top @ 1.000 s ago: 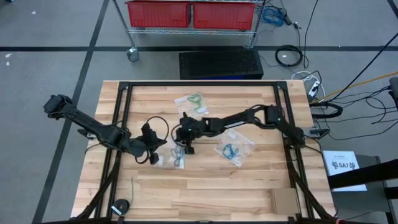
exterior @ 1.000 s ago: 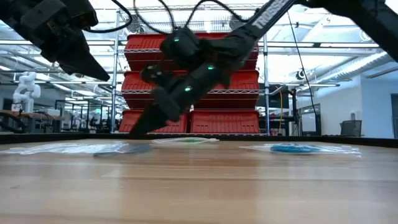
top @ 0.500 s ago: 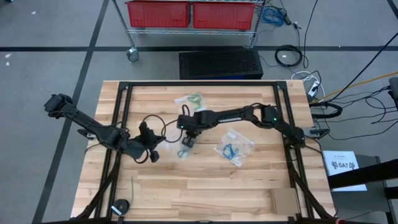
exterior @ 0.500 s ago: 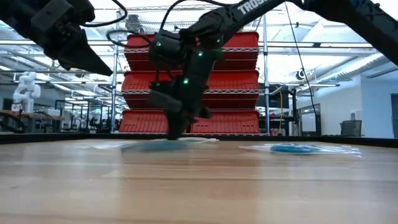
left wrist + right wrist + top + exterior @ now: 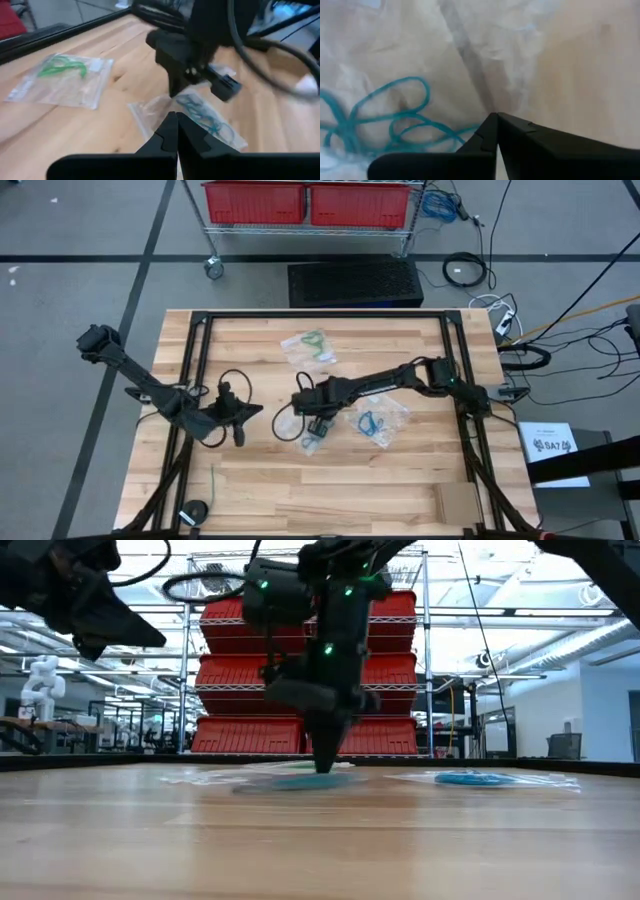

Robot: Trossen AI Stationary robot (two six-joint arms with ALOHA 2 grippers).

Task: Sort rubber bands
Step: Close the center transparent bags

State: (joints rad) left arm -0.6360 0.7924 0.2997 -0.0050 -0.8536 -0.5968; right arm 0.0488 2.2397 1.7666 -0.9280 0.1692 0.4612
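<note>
Three clear zip bags of rubber bands lie flat on the wooden table: green ones [image 5: 311, 344] at the far middle, bright blue ones [image 5: 372, 421] right of centre, and teal ones [image 5: 311, 438] at the centre. My right gripper [image 5: 316, 428] stands shut on the teal bag [image 5: 395, 115], pointing down. My left gripper [image 5: 252, 416] hangs shut and empty above the table's left part [image 5: 150, 638], pointing toward the teal bag [image 5: 202, 117] and the right gripper [image 5: 172, 92]. The green bag [image 5: 62, 80] lies to one side of it. My right gripper comes down from above onto the teal bag's upper sheet, beside the teal bands. A crease in the plastic [image 5: 470, 75] runs straight into the shut fingertips [image 5: 487, 131]. One layer or several, I cannot tell. The bag lies flat on the table [image 5: 290, 781] under the tips.
A black metal frame [image 5: 197, 380] borders the working area on the left, right and far sides. A black cable loop [image 5: 283, 423] hangs by my right wrist. A black puck [image 5: 194, 511] sits at the near left. Red bins [image 5: 305, 202] stand beyond the far edge.
My right gripper has gone toward the table's right and near edges and tipped from a low slant to pointing down. The teal bag has slid along the table with it, away from my left gripper. My left gripper has drawn back a little toward the left edge and turned.
</note>
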